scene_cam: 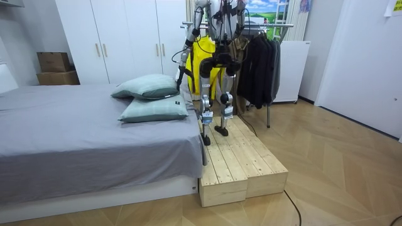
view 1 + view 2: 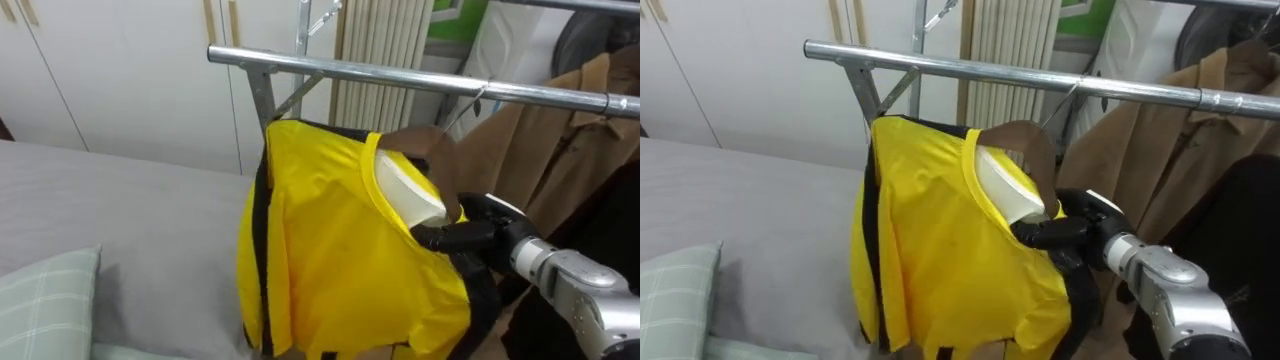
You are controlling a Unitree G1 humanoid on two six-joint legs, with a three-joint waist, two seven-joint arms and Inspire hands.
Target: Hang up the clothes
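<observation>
Item: yellow garment [image 2: 330, 250] with black side trim, hanging just below the metal rail [image 2: 350, 70] of a clothes rack, its collar opening turned toward the robot's right and showing a pale inner piece [image 2: 408, 190]. Its hanger is already sitting on the rail. Right hand [image 2: 470, 235]: reaching in from the lower right, its black fingers [image 2: 440, 238] curling together and clamping the cloth at the collar edge, while the garment is hanging from a brown hanger hooked over the rail. Left hand [image 1: 183, 68]: hanging low at the room view's left of the garment; the state of its fingers cannot be told. Adjacent stock: brown coat [image 2: 560, 130] hanging on the other rail to the right, just behind the yellow collar; dark clothes [image 1: 260, 63] hanging further along the rack. Surroundings: grey bed [image 2: 120, 210] lying to the left with a pale checked pillow [image 2: 50, 300] on it; white wardrobe [image 2: 120, 70] standing behind. Position: the robot is standing upright on a low wooden platform [image 1: 242, 163] between the bed and the rack, facing the rail.
</observation>
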